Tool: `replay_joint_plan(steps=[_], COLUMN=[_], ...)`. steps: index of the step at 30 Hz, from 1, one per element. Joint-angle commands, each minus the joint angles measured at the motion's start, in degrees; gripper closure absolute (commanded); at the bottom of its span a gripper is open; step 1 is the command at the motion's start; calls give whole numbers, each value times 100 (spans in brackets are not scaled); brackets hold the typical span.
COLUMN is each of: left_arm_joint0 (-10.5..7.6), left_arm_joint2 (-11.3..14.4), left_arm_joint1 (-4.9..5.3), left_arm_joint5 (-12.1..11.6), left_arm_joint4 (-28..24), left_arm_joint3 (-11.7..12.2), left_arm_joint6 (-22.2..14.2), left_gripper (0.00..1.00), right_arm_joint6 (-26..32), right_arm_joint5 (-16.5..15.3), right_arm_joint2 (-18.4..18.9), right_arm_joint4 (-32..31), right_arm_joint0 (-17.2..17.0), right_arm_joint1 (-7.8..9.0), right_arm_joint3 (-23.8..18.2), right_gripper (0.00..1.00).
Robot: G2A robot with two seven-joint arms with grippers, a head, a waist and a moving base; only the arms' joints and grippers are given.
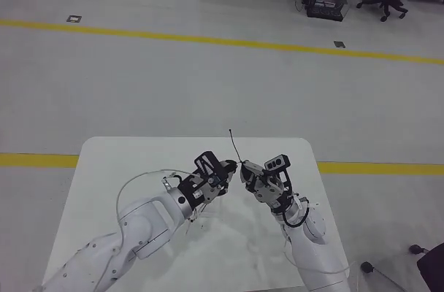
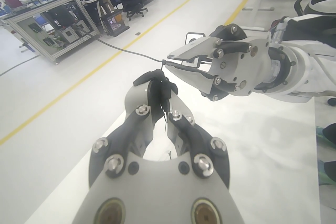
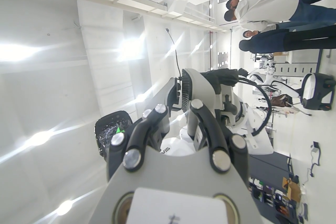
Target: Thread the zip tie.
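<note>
Top view is showing the zip tie (image 1: 234, 145) sticking up above the far half of the table (image 1: 127, 164), the left gripper (image 1: 223, 169) and right gripper (image 1: 245, 174) both clamping it. Threading is likely demanding tail and head squarely aligned before easing together.

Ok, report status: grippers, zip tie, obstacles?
Left gripper and right gripper shut on thin black plastic zip tie. Tips close together above white table. Nothing blocking.
</note>
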Motion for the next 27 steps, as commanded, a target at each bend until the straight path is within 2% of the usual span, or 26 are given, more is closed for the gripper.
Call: replay_joint_plan(steps=[1, 4, 27], left_arm_joint0=[4, 9, 63], left_arm_joint2=[-4, -10, -83], left_arm_joint1=[-4, -9, -51], left_arm_joint5=[-9, -21, -2], left_arm_joint4=[8, 24, 106], left_arm_joint3=[1, 2, -29], left_arm_joint6=[6, 16, 26], left_gripper=[100, 100, 100], right_arm_joint6=[4, 8, 126], right_arm_joint5=[2, 7, -19], right_arm_joint2=[1, 1, 34], right_arm_joint4=[3, 7, -39], right_arm_joint0=[1, 3, -73], right_arm_joint1=[-1, -3, -2], right_arm_joint3=[4, 9, -26], right_gripper=[96, 100, 100])
